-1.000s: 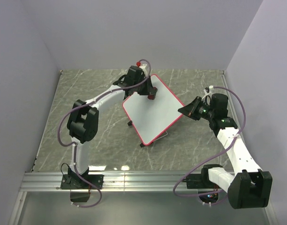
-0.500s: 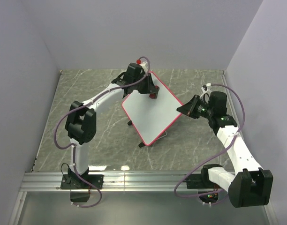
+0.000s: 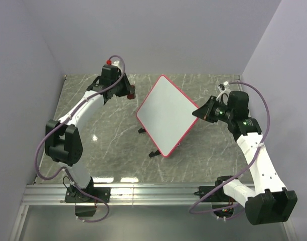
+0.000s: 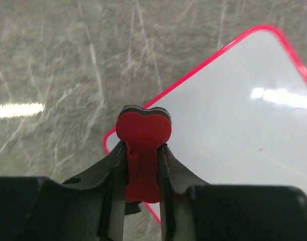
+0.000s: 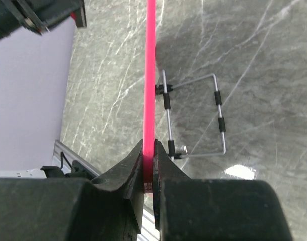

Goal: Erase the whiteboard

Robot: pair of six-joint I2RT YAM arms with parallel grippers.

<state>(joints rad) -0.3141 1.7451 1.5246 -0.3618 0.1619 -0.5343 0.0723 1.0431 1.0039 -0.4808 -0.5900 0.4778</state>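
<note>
The whiteboard (image 3: 166,116), white with a thin red-pink frame, stands tilted in the middle of the marble table, and its face looks blank. My right gripper (image 3: 197,113) is shut on its right corner. In the right wrist view the pink edge (image 5: 150,75) runs straight up from between my right gripper (image 5: 149,156) jaws. My left gripper (image 3: 129,92) hovers to the left of the board, apart from it, shut on a small red-and-black eraser (image 4: 143,135). In the left wrist view the left gripper (image 4: 142,153) clamps the eraser's waist, with the whiteboard (image 4: 234,115) lying beyond it.
A folding wire stand (image 5: 217,108) sits under the board's back. The board's black feet (image 3: 140,131) rest on the tabletop. Grey walls close in at the left, back and right. An aluminium rail (image 3: 143,191) runs along the near edge by the arm bases.
My left arm has swung left, away from the board's top corner, carrying the eraser. The board, still gripped at its right corner, has tipped up and shifted slightly.
</note>
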